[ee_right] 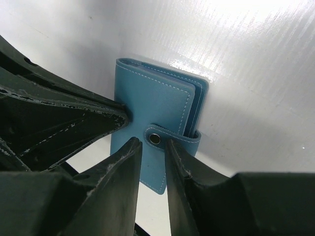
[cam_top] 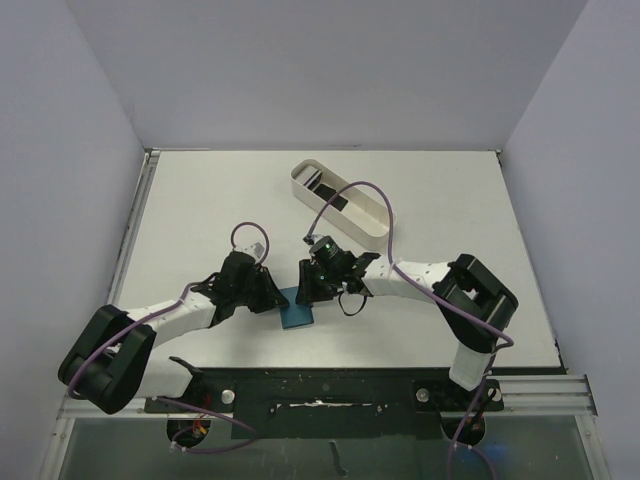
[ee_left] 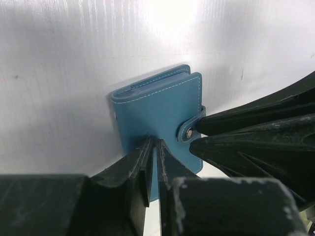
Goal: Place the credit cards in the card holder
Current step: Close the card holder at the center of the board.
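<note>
Wallet (cam_top: 297,312) lies flat on the table (cam_top: 200,200) between the two arms, folded shut, its snap (ee_right: 155,138) fastened. Left gripper (ee_left: 152,147) rests shut on the cover's left side. Right gripper (ee_right: 152,150) has its fingers slightly parted either side of the snap tab, gripping nothing that I can see. Dark cards (cam_top: 322,186) sit in the white tray (cam_top: 372,232) well behind. None loaded yet, so I'd judge opening the wallet comes first.
</note>
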`<state>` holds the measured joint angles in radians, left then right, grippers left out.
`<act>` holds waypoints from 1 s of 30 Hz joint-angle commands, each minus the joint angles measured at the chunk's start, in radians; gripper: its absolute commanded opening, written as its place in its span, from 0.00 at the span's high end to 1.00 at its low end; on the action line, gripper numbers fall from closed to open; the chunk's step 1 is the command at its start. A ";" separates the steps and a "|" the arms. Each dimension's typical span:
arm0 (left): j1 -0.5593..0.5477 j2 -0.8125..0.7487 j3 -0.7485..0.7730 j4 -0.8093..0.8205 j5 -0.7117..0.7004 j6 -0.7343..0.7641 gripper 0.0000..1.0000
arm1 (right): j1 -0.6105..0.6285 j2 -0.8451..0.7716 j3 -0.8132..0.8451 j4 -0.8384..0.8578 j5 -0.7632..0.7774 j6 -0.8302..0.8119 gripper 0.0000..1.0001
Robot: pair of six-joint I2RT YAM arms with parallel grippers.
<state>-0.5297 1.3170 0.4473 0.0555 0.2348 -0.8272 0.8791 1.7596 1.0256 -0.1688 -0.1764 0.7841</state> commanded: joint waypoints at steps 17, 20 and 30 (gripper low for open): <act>-0.012 0.036 -0.005 0.032 -0.049 0.007 0.91 | 0.013 0.029 0.021 0.041 -0.072 -0.027 0.77; -0.012 0.036 -0.005 0.033 -0.049 0.007 0.91 | 0.016 0.034 0.022 0.041 -0.077 -0.029 0.77; -0.013 0.041 -0.007 0.035 -0.051 0.005 0.91 | 0.023 -0.001 0.050 0.056 -0.121 -0.045 0.77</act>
<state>-0.5343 1.3285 0.4473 0.0669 0.2352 -0.8310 0.8864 1.7782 1.0286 -0.1356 -0.2699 0.7582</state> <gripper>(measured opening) 0.087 0.233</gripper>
